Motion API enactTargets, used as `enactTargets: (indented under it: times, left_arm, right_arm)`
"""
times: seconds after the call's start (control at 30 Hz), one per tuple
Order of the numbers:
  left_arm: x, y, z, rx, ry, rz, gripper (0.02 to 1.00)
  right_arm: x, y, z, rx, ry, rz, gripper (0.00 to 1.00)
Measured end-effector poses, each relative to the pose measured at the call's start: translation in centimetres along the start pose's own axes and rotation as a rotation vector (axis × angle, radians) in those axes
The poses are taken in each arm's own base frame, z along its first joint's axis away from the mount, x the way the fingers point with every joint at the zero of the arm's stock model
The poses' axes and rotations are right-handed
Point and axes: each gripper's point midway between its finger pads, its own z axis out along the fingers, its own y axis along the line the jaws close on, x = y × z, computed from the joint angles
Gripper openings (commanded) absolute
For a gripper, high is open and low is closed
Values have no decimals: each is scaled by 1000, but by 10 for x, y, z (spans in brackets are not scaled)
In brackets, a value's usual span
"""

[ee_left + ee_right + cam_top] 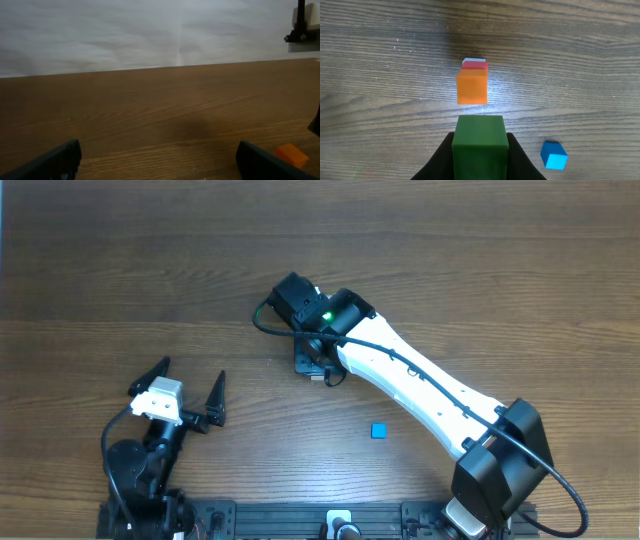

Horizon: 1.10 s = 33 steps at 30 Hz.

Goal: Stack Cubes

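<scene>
While pinching the green cube (pixel 480 131), holds the right tool (pixel 480 142) just beside the orange cube (pixel 472 89) stacked on the red cube (pixel 476 65), middle of the worktop (pixel 480 260). Risks toppling that stack if lowered off-centre or released tilted. Shows left tool (pixel 192 370) spread, near left.

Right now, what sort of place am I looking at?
Probably a robot test bench in a lab: a wooden table, a plain white wall, and the right tool gripping a green cube near an orange-topped stack of cubes.
</scene>
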Motion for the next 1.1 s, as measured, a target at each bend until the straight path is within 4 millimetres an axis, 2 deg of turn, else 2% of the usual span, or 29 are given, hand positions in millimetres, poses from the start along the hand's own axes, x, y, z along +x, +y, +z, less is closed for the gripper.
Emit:
enactTargets:
  times: [0.23, 0.47, 1.1]
  left_arm:
    - [0, 0, 0, 0, 0, 0, 1000]
    - [0, 0, 0, 0, 0, 0, 1000]
    - [0, 0, 0, 0, 0, 0, 1000]
  right_arm:
    - [-3, 10, 4, -21, -21, -4, 12]
    - [1, 9, 28, 24, 29, -9, 9]
    - [-4, 9, 29, 27, 4, -9, 9]
